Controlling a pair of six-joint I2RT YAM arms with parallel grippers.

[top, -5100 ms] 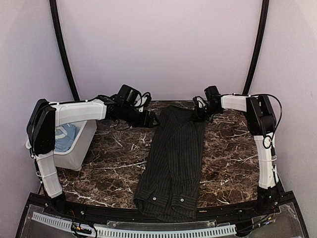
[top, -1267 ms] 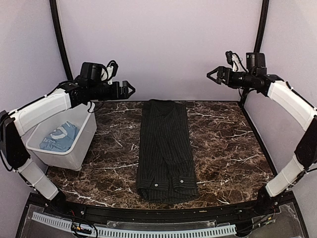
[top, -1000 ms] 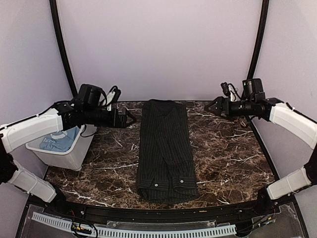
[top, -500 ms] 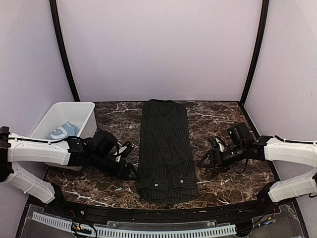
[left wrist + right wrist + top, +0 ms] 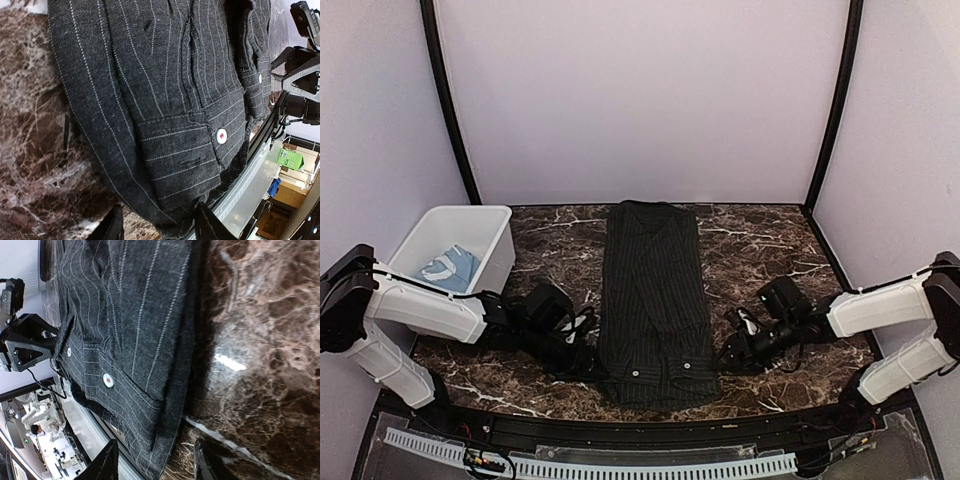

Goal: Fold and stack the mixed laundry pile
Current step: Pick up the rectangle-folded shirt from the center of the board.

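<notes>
From the top view, I saw the left claw low at the near-left corner of the black pinstriped shirt and the right claw at its near-right corner. The shirt lay in a long strip on the bench between them. The light blue T-shirt sat in the white bin, behind the left claw. In the left wrist view its fingers stood apart, released, with the shirt's buttoned corner reaching in between them. The right wrist view showed likewise: fingers spread, shirt edge between.
</notes>
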